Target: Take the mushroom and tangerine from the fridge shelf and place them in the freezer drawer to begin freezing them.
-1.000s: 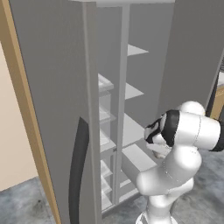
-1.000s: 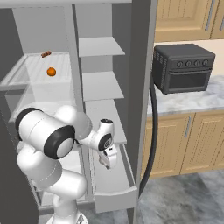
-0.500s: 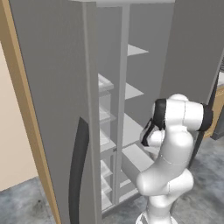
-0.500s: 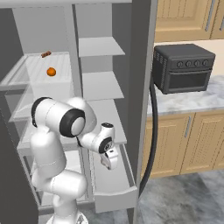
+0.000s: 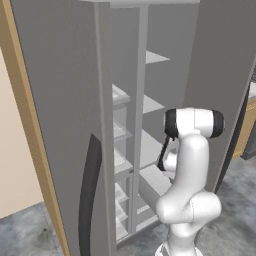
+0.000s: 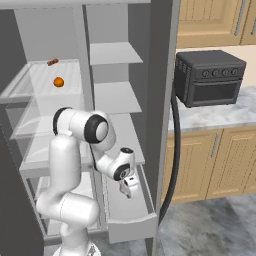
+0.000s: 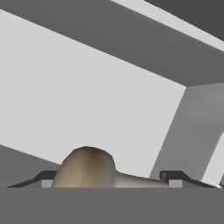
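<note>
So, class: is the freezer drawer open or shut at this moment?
Open. The drawer is pulled out past the fridge front, its pale floor exposed, and the pincer hangs over it with the mushroom between its fingers.

Open grey fridge (image 6: 162, 60), black toaster oven (image 6: 210, 77), wooden cabinets (image 6: 220, 160), grey floor (image 6: 210, 230)

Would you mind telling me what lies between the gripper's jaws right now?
The mushroom lies between the jaws of the gripper in the hand view, with the pale floor of the freezer drawer behind it.

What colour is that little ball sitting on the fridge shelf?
Bright orange: the tangerine, clearest in the right base view.
</note>
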Available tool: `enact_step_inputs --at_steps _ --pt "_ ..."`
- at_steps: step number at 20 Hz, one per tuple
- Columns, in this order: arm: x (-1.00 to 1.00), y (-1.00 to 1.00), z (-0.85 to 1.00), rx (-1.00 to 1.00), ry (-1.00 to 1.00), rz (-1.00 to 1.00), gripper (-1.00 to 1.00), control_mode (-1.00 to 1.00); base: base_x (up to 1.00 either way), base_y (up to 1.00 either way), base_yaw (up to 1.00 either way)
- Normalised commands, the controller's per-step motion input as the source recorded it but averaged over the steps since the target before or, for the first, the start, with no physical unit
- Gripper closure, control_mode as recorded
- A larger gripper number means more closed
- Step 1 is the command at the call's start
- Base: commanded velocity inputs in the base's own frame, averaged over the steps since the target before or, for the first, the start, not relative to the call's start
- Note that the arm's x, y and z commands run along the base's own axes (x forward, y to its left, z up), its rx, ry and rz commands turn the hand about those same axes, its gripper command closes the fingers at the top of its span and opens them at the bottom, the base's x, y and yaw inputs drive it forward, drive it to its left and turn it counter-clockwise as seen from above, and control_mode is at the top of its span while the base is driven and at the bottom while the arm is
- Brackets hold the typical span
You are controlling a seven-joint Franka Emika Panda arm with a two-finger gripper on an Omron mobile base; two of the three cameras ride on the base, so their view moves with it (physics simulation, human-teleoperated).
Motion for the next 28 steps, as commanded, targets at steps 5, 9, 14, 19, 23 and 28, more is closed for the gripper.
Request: enact_step_inputs --at_steps 5,9,14,19,23,28 --pt "0.24 -0.19 -0.50 0.00 0.00 0.00 1.00 -1.00 0.00 0.00 0.00" --pt "0.28 -0.14 -0.54 0.00 0.00 0.00 1.00 -1.00 0.00 0.00 0.00" --pt "0.26 -0.13 -0.48 0.00 0.00 0.00 1.00 -1.00 0.00 0.00 0.00" --pt "0.21 -0.06 -0.57 0.00 0.00 0.00 1.00 -1.00 0.00 0.00 0.00" --pt "0.26 -0.01 -0.31 0.00 0.00 0.00 -1.00 -1.00 0.00 0.00 0.00" --pt "0.00 0.00 0.00 0.00 0.00 0.00 -1.00 -1.00 0.00 0.00 0.00"
